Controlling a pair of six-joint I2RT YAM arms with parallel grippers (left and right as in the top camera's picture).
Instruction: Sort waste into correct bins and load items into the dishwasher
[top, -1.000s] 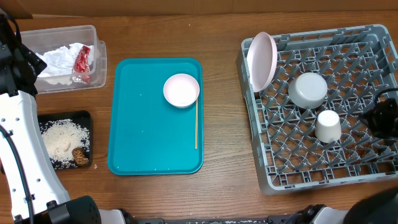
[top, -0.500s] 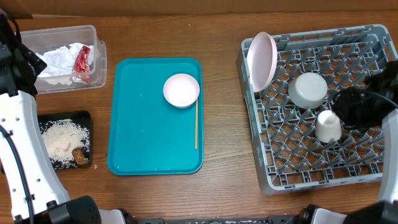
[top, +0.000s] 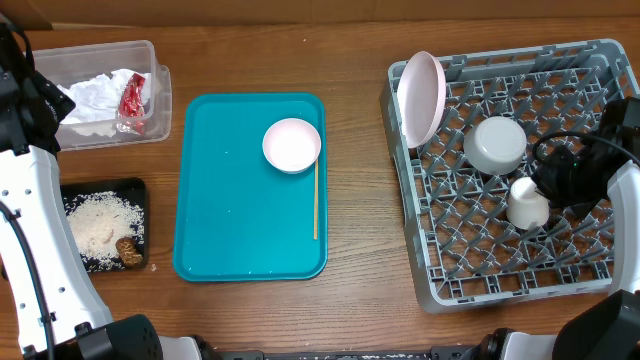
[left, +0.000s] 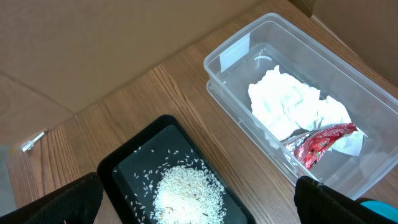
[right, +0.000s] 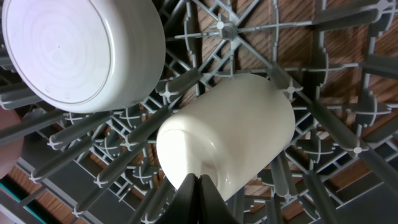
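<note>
1. Right arm has swung in from the rack's right edge over the past second; its right pincer (right: 198, 183) now hangs over the grey dish rack (top: 600, 270) just beside the small white cup (top: 527, 202), fingers pressed shut on nothing. Whether the tips touch the cup I cannot tell.
2. Nothing else has shifted, and the left arm stays at the desk's left side.
3. Nearest on the left, the shallow black tray (top: 105, 183) holds the white rice-like crumbs (top: 98, 225) and the brown food lump (top: 127, 250).
4. Left pincer (left: 198, 186) hovers above that tray, fingers spread wide and empty.
5. At the middle, the teal tray (top: 235, 200) carries the pink bowl (top: 291, 145) and the wooden stick (top: 316, 200) along its right side.
6. Inside the rack, the cup stands base up; beyond it the light grey bowl (top: 495, 144) sits upturned, and the pale pink plate (top: 421, 98) leans on edge at the far left corner.
7. Farther left, the clear tub (top: 160, 90) contains the crumpled napkin (top: 95, 95) and the red wrapper (top: 132, 98).
8. Wood-grain desk (top: 360, 200) runs back to a brown cardboard panel (left: 93, 50).
</note>
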